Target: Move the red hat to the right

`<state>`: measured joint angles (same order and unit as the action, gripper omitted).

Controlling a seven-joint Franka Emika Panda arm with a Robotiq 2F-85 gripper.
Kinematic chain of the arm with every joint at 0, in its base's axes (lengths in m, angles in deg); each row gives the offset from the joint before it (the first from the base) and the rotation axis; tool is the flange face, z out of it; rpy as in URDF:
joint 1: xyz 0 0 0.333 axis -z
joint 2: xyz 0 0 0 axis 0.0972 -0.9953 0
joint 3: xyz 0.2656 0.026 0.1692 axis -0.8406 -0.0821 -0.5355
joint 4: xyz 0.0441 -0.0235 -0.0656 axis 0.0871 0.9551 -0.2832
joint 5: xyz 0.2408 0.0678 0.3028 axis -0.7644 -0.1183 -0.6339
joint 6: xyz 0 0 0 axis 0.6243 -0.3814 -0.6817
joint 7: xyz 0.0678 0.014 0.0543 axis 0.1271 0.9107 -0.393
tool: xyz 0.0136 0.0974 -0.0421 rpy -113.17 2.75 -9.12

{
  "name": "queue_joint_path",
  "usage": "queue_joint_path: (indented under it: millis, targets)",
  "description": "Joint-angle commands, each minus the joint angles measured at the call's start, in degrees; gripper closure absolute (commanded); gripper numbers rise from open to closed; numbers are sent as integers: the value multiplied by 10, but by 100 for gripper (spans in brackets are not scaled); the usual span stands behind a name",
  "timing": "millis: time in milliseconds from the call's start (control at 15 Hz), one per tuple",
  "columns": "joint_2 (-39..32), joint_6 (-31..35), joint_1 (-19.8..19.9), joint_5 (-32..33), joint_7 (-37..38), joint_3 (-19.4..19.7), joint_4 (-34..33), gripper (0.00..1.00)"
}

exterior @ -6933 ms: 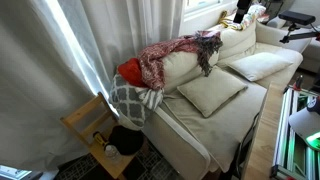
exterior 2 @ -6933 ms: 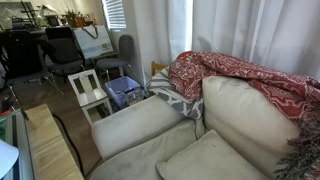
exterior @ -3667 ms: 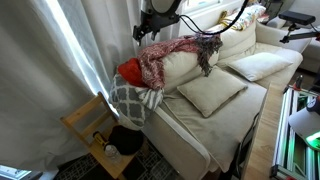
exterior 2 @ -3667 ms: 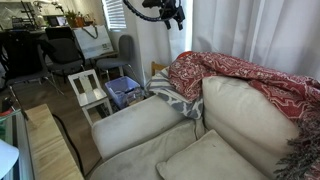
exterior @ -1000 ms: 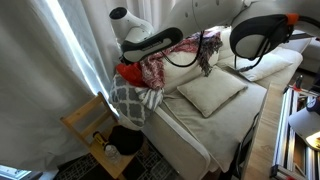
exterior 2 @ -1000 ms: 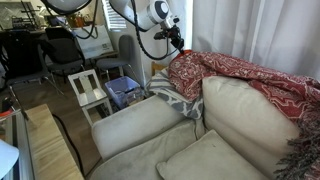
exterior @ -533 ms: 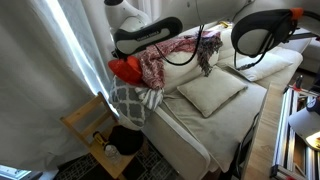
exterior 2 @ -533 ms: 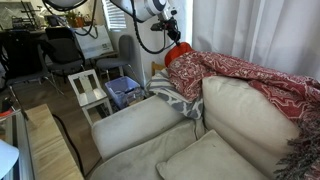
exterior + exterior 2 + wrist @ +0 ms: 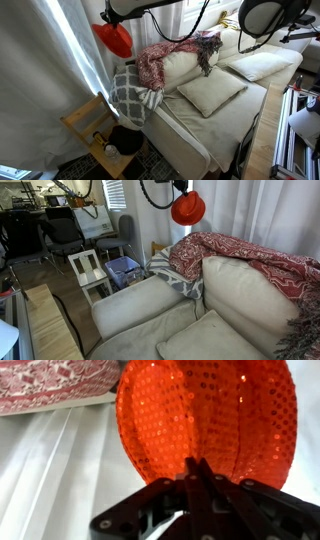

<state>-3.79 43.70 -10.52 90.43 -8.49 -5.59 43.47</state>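
You are holding the red hat point(image 9: 187, 209) in the air, the gripper point(image 9: 197, 465) pinching it tight. Be moving it right quickly, staying above the blanket point(image 9: 250, 255).

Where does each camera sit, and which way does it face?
Exterior view: high off the sofa corner, looking down; arm along top edge.
Exterior view: low over the seat cushions, facing the curtains and white chair; arm at top.
Wrist view: looks along the fingers onto the red hat.
All three share the hat and patterned blanket.
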Motion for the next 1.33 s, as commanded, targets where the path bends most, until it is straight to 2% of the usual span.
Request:
queue_joint_path:
  millis: [0,267,467,667,933,1267]
  targets:
    - [25,2,26,34,0,49,16,99]
    - [43,-22,65,56,2,109,34,99]
    - [49,-50,96,52,-6,134,49,99]
    - [52,-67,130,42,-20,142,75,99]
    - [41,-38,181,31,-26,138,106,99]
    - [13,7,224,42,-11,149,121,99]
